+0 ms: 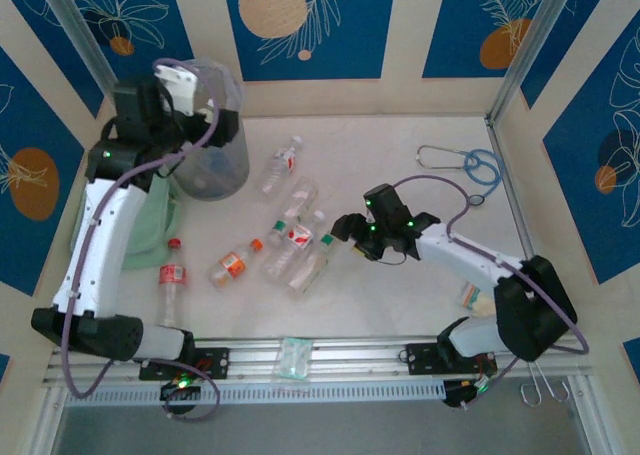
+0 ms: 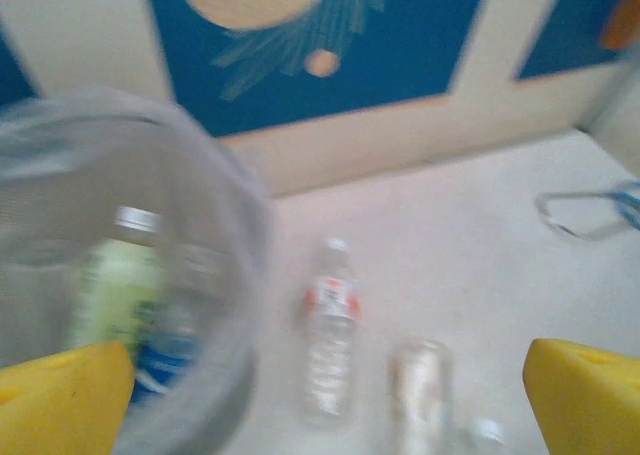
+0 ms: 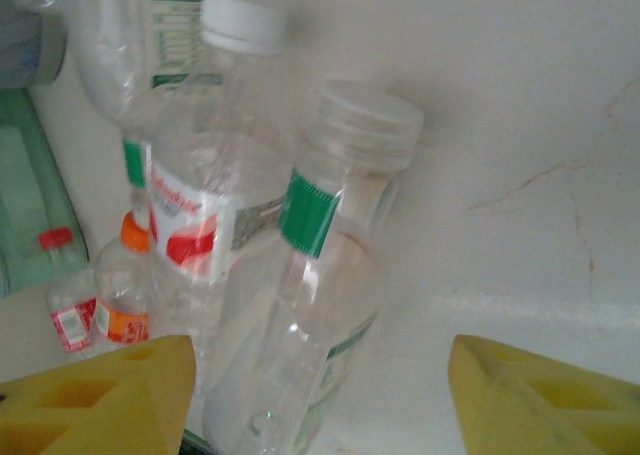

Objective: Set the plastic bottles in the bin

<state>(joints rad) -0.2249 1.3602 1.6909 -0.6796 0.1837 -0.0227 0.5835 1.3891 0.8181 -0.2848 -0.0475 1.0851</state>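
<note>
Right gripper (image 3: 320, 400) is recorded spread and empty before the green-banded bottle (image 3: 310, 295). The white-capped bottle (image 3: 205, 205), just beside at 10 o'clock, may be pinched too. Left gripper (image 2: 328, 405) is spread by the bin (image 2: 240, 275).

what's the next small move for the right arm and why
Probably ease the right gripper forward onto the green-banded bottle, centring on it before closing. Its fingers are open and empty, and that bottle lies just ahead between them, somewhat off-centre.
</note>
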